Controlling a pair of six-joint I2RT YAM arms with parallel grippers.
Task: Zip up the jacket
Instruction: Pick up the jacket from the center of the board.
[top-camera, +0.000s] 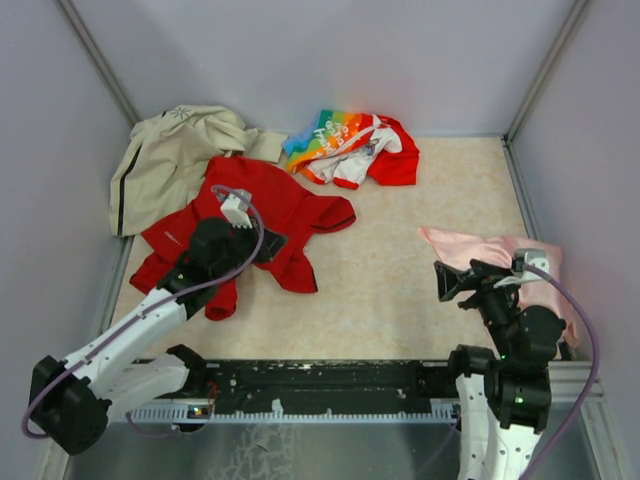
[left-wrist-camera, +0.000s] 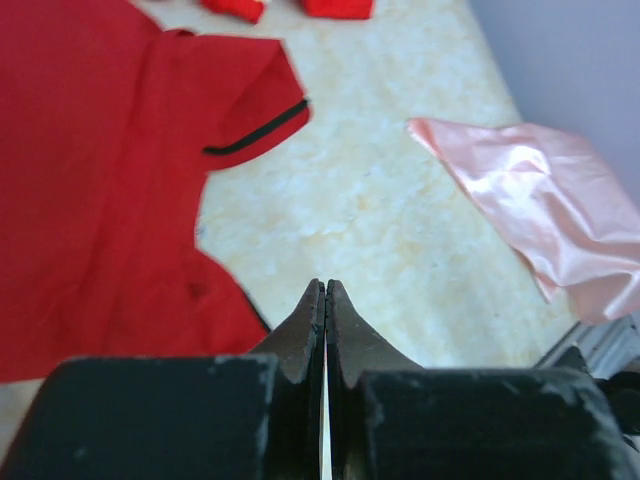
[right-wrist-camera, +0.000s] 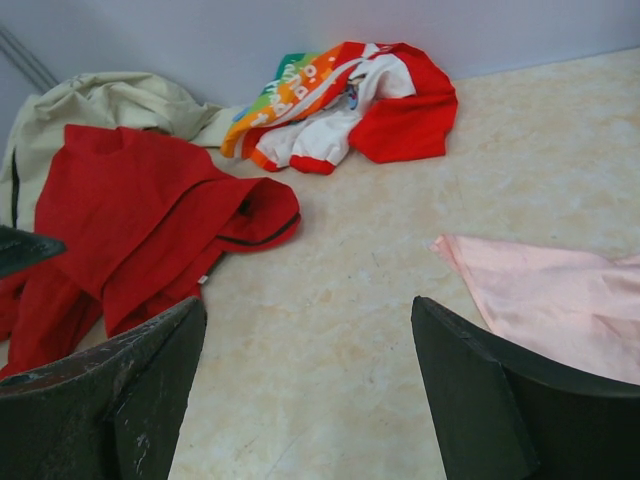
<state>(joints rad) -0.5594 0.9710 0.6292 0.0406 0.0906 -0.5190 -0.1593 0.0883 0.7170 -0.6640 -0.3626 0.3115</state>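
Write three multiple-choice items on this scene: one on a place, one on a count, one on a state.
1. Where does the pink cloth lie?
A. on the table's right side
B. in the far left corner
C. at the near left edge

2. How many fabric pieces are on the table?
A. two
B. four
C. six

3. How is the left gripper?
A. wide open
B. shut on the pink cloth
C. shut, empty

Key:
1 A, it lies along the right edge.
2 B, there are the red jacket, beige jacket, rainbow garment and pink cloth.
3 C, it is closed tight with nothing in it.
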